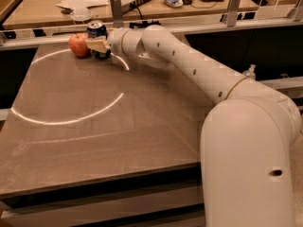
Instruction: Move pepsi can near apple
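The dark blue, silver-topped pepsi can (96,31) was seen upright just beside the small, round, red-orange apple (78,45), to the apple's right in the view, and was partly hidden across its front by the gripper (98,45).

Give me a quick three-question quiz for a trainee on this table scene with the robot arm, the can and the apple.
1. True or false: the dark blue cylindrical pepsi can stands near the far edge of the brown table.
2. What sits just left of the pepsi can in the camera view? A) a round red-orange apple B) a green bowl C) a white mug
3. Fill in: the white arm's gripper is at the ____.
Key: 1 true; 2 A; 3 pepsi can.
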Motion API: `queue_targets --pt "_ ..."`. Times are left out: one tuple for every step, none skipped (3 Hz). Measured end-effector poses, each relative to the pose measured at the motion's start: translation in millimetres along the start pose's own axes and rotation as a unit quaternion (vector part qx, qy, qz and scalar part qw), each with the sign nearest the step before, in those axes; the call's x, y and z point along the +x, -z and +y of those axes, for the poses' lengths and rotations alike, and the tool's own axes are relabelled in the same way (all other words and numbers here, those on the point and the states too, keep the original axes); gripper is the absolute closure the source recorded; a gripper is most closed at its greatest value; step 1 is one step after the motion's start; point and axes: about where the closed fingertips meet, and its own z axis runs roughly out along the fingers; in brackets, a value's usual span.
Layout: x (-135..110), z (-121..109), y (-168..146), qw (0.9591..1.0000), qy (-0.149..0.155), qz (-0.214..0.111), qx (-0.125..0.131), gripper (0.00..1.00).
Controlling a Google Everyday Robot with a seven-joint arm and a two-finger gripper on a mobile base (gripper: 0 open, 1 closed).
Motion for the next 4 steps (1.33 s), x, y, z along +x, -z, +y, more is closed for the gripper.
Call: queue_targets --pt "-2.3 1.9 -0.9 1.0 0.008 0.001 0.001 0.02" --pt "-11.9 1.5 27.8 0.9998 0.017 0.006 0.011 0.0" --pt "-14.0 -8.3 105.5 0.9974 0.03 0.039 0.053 0.0" --pt "-11.3 -17.8 193.5 0.9856 0.038 0.087 0.14 0.0"
